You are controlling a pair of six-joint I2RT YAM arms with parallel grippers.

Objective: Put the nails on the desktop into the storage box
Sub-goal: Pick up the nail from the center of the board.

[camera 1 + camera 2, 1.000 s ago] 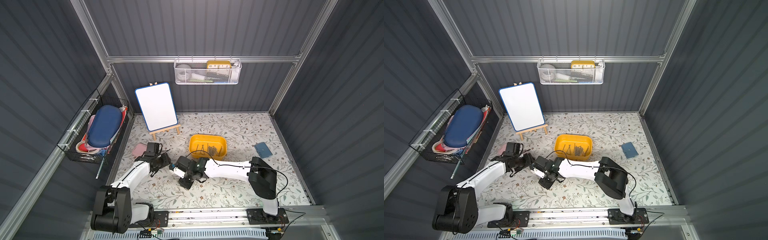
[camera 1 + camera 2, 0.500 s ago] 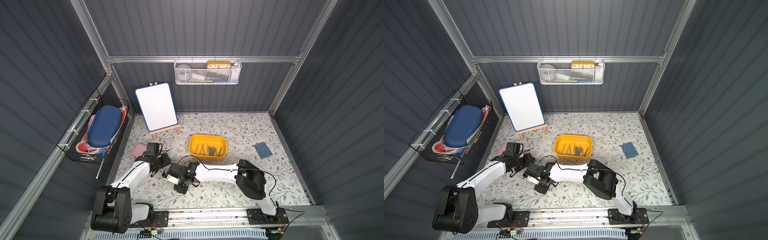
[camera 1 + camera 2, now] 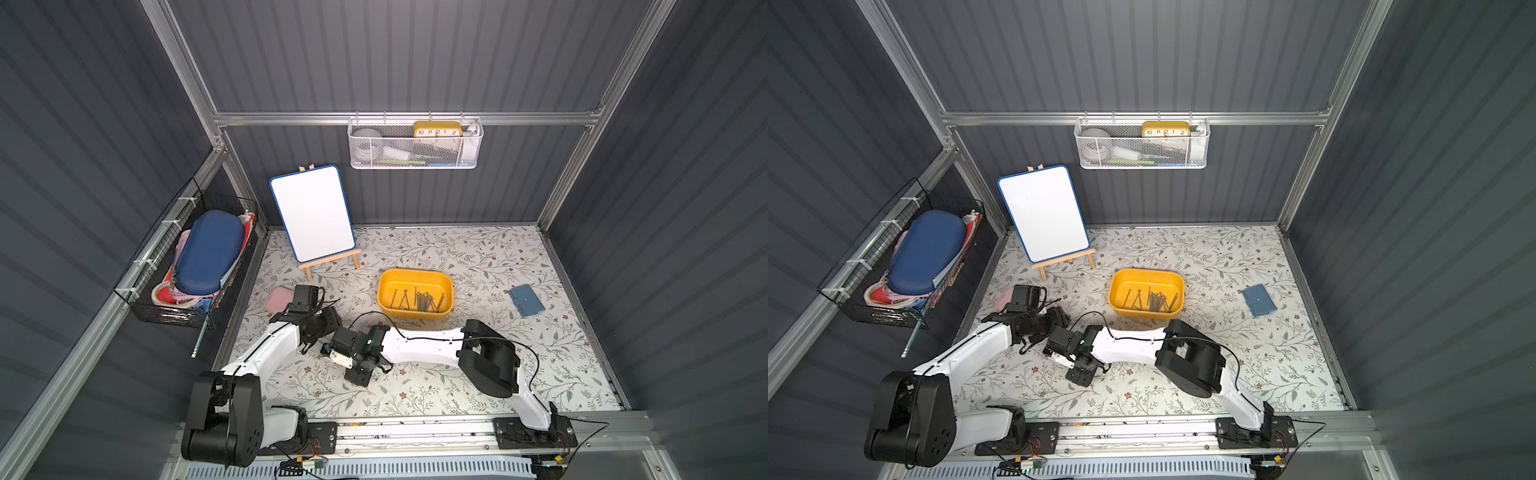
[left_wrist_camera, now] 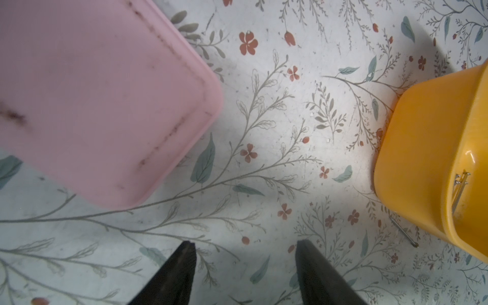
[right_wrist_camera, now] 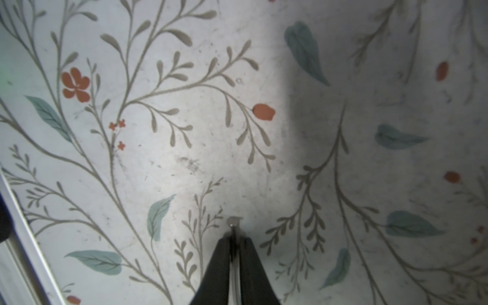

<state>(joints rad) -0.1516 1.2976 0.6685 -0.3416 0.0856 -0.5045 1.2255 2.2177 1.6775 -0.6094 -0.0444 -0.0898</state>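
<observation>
End effectors: right gripper (image 5: 234,239) clamped on one nail (image 5: 233,221), whose head protrudes past the tips, close over the desktop (image 5: 184,158); left gripper (image 4: 245,249) spread, empty.
Stock: storage box (image 3: 415,314) near the left gripper, off to one side, holding nails (image 3: 417,300); loose nail (image 4: 404,232) on the desktop just beside the box wall.
Other: pink case (image 4: 92,92) ahead of the left gripper.

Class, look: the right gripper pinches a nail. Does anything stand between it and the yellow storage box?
Nothing visible does: only bare desktop lies between the right gripper, its nail and the storage box.
</observation>
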